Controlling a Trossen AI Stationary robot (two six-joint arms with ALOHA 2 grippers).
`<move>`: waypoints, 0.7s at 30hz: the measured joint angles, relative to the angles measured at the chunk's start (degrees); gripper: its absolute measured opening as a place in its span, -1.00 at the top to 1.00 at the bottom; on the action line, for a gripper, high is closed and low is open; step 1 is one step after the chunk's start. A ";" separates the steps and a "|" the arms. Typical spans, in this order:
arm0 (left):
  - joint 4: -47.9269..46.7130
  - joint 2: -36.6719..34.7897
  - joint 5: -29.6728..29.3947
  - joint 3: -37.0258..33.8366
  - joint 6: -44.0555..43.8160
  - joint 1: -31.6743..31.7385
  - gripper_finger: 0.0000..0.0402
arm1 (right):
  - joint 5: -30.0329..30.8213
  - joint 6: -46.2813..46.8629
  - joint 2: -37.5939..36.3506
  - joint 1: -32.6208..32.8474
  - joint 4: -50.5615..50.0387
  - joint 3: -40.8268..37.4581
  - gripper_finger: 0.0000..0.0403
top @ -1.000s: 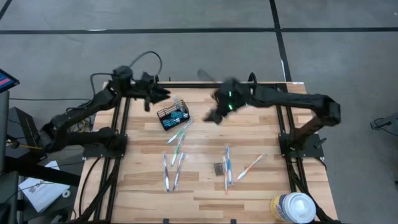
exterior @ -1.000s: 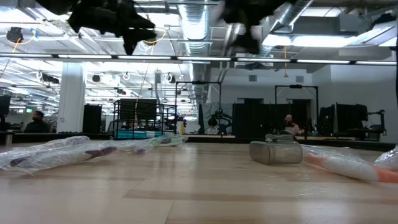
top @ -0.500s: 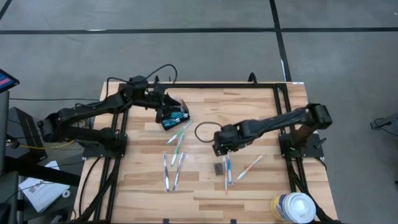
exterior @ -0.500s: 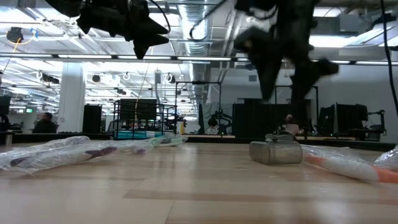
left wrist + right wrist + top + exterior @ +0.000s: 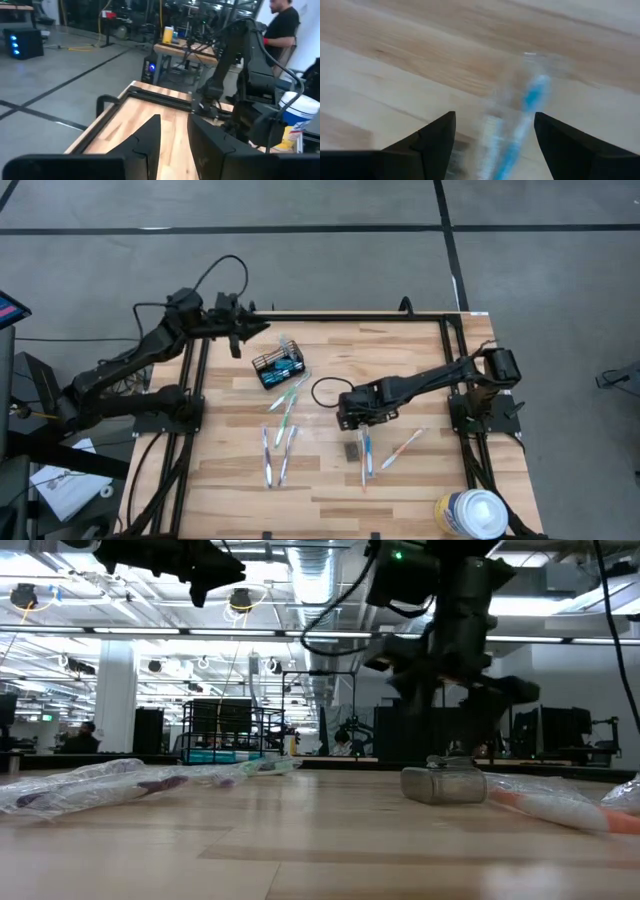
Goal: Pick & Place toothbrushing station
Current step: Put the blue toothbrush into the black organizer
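The black wire-mesh caddy [image 5: 278, 366] stands on its base at the table's far left, with toothbrushes and tubes in it. Wrapped toothbrushes lie flat on the wood: one pair beside the caddy [image 5: 287, 397], another near the front [image 5: 276, 456], a blue one [image 5: 366, 452] and an orange-tipped one [image 5: 404, 447]. My right gripper [image 5: 358, 420] points down, open, just above the blue toothbrush [image 5: 524, 120], its fingers on either side without touching. My left gripper [image 5: 250, 333] hovers level over the far-left corner, left of the caddy; its fingers [image 5: 175, 135] stand a little apart with nothing between them.
A small dark grey block [image 5: 352, 450] lies right beside the blue toothbrush, under my right gripper [image 5: 455, 735]. A large white round canister [image 5: 471, 513] stands at the near right corner. A black frame [image 5: 350, 317] runs along the table's far edge and sides.
My right gripper has swung from high over the table's far middle toward the near edge and down, tipping over until it points down above the blue toothbrush. My left gripper reached toward the caddy, then drew back up toward the far-left corner. The caddy has stayed put.
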 joint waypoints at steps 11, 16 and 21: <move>-0.06 0.01 1.66 -0.39 0.01 1.90 0.55 | 1.69 -1.46 -4.56 -1.85 -5.42 -0.75 -0.29; -0.40 0.01 1.64 -1.78 -0.04 1.90 0.55 | 0.19 1.09 -3.61 -1.77 0.75 -5.25 -0.29; -0.38 0.01 1.62 -2.61 -0.05 1.90 0.55 | -0.67 3.07 -3.70 -2.05 3.77 -8.43 -0.18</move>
